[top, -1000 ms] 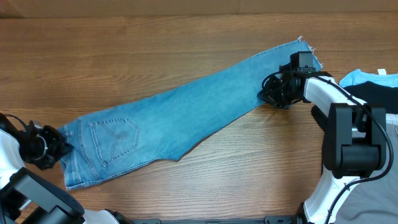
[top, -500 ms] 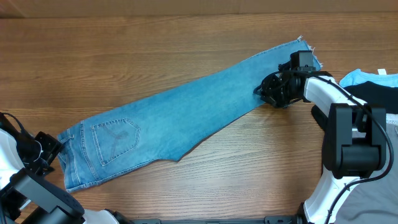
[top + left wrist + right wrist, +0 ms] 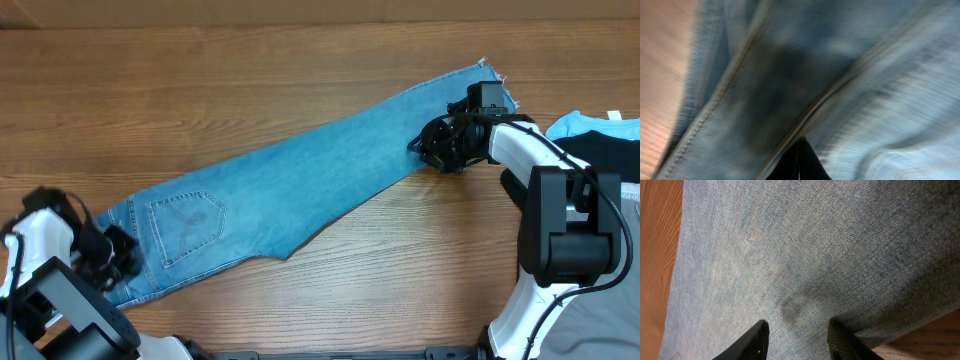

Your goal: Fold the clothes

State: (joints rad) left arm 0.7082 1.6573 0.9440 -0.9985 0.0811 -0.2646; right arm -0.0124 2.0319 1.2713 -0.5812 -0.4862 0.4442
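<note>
Right wrist view alone shows right fingers (image 3: 752, 340) apart on the jeans (image 3: 815, 245); left fingers (image 3: 811, 169) together.

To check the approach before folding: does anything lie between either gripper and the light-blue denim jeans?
Nothing visible does. The right gripper rests open on the light-blue denim jeans near the frayed hem; the left gripper is at the waistband end, denim filling its view.
</note>
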